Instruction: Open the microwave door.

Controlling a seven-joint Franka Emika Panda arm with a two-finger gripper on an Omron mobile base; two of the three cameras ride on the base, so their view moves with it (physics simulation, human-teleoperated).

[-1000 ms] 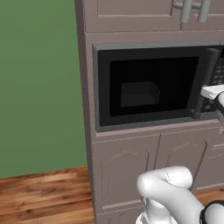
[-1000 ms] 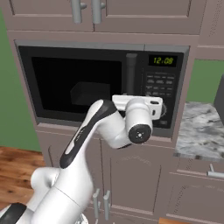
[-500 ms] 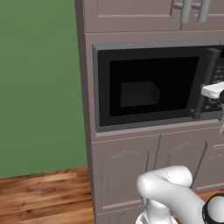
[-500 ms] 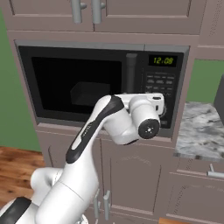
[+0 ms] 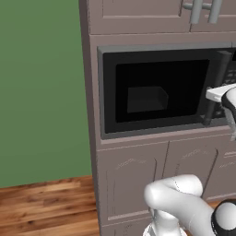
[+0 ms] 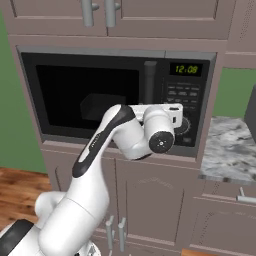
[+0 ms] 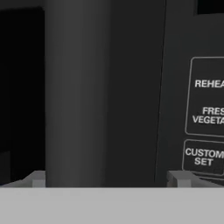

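The microwave (image 6: 120, 100) sits built into the cabinet wall, and its dark door (image 5: 156, 92) with the black window is closed flat. The vertical bar handle (image 6: 150, 82) runs along the door's right edge, beside the control panel (image 6: 182, 95). My gripper (image 7: 107, 179) is right up against the door and open. The handle (image 7: 76, 96) rises between its two light fingertips (image 7: 37, 178), closer to the left one. From the left base view the hand (image 5: 220, 93) meets the handle (image 5: 216, 73) at mid height.
Mauve-brown cabinet doors (image 5: 133, 184) sit below the microwave and more cabinets (image 6: 100, 15) above it. A marble counter (image 6: 230, 150) lies to the right. A green wall (image 5: 41, 92) and wooden floor (image 5: 46, 203) are at the left.
The hand has crept a little closer to the door handle and the wrist has turned slightly. The door has not moved.
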